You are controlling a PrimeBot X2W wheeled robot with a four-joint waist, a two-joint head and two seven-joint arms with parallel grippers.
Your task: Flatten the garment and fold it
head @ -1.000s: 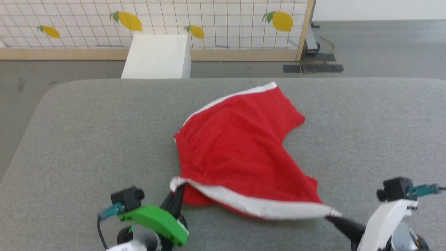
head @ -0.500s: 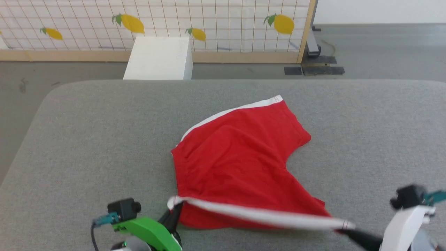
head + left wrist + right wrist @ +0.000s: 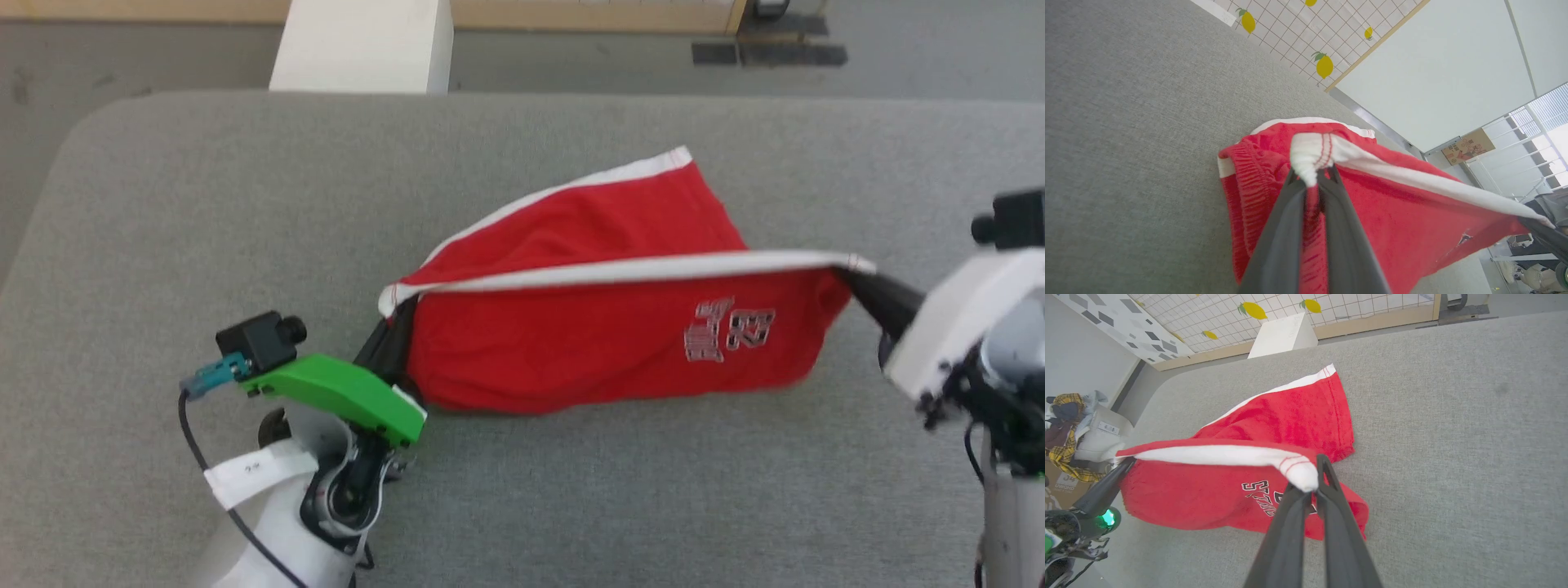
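We are holding one garment [image 3: 588, 359] with two grippers. The left gripper [image 3: 398, 309] is clamped on one end of a white band [image 3: 637, 268], and the right gripper [image 3: 853, 273] is clamped on the other end. The band is stretching taut between the fingertips, raised above the grey padded surface [image 3: 204, 204]. The red body is hanging below the band and trailing onto the surface beyond both grippers. One lettering patch [image 3: 729, 329] is sitting near the right gripper.

We are judging the folding step to be in hand. The next move calls for carrying both grippers together under tension to the far white band, so that the cloth doubles over.

We are also counting a second white band [image 3: 563, 189] beyond the taut one, and one white box [image 3: 363, 45] well beyond the garment.
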